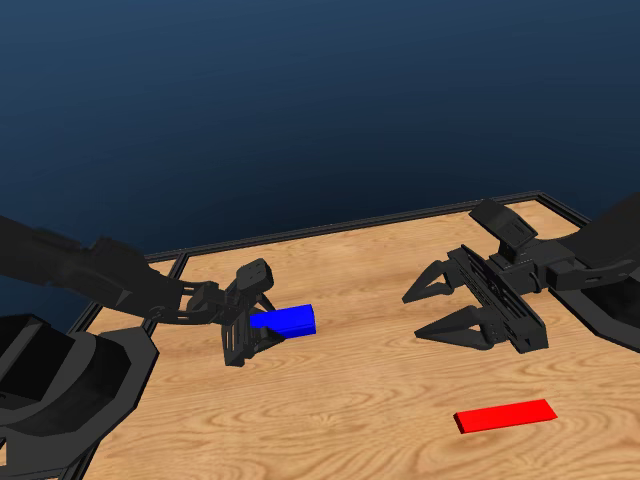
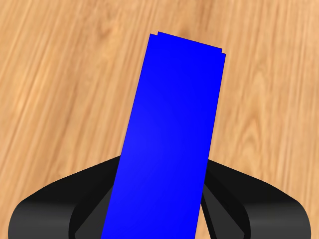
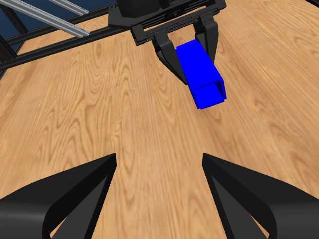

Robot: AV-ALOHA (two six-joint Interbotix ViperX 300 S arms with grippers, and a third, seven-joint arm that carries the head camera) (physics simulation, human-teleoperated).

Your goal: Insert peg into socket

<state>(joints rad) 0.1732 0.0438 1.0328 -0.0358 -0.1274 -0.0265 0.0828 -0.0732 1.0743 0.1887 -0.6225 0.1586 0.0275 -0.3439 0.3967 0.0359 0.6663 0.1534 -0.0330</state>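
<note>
The left gripper (image 1: 250, 330) has its 2 jaws clamped on the socket (image 1: 285, 320), lifted off the table (image 1: 330, 420). The right gripper (image 1: 440, 310) hangs wide and empty; the peg (image 1: 504, 415) lies flat nearby, so pickup and insertion remain.

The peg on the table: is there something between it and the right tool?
Nothing visible. The peg lies alone on bare wood, the open right tool hovers beyond it, and the socket sits apart in the left tool.
</note>
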